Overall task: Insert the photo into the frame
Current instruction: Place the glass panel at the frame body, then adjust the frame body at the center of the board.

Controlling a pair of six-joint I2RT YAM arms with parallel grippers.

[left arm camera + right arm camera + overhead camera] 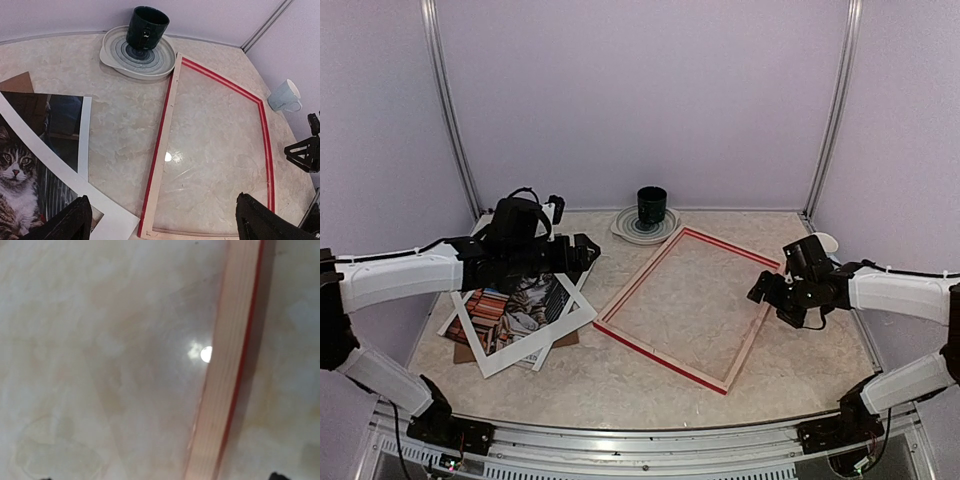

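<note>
The photo (525, 305), the cat print, lies on the left side of the desk (620, 385). It is not yet in the frame (640, 277). A white mat (60, 167) sits crookedly across it, so only part of the cat shows through the window, and a corner of brown cardboard (17, 82) pokes out from underneath the pile. The frame lies flat just to the right of that pile, pale wood side up with red showing along its edges. Its opening holds only the glazing, which shows the marbled desk beneath.

From where I stand, nothing of the real job is done. The mat has to come off the photo, and then the print has to be lifted and laid into the frame.

The left claw (578, 255) hangs over the pile's far right corner, its jaws spread wide and holding nothing. The right claw (765, 290) hovers over the frame's right rail. Its tips show far apart at the bottom of its own view, so it looks open and empty too.
</note>
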